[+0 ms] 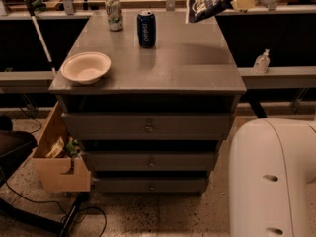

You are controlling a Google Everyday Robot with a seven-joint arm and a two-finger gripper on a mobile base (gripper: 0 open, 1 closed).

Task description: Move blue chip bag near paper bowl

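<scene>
The blue chip bag is dark navy with white lettering and hangs in the air over the far right corner of the grey cabinet top. My gripper is shut on the bag's right edge and holds it above the surface. The paper bowl is cream and round and sits near the front left corner of the cabinet top, far from the bag.
A blue soda can stands at the middle back of the top, and a green-white can stands left of it. A small bottle sits on the right ledge. A cardboard box stands on the floor at left. The robot's white body fills the lower right.
</scene>
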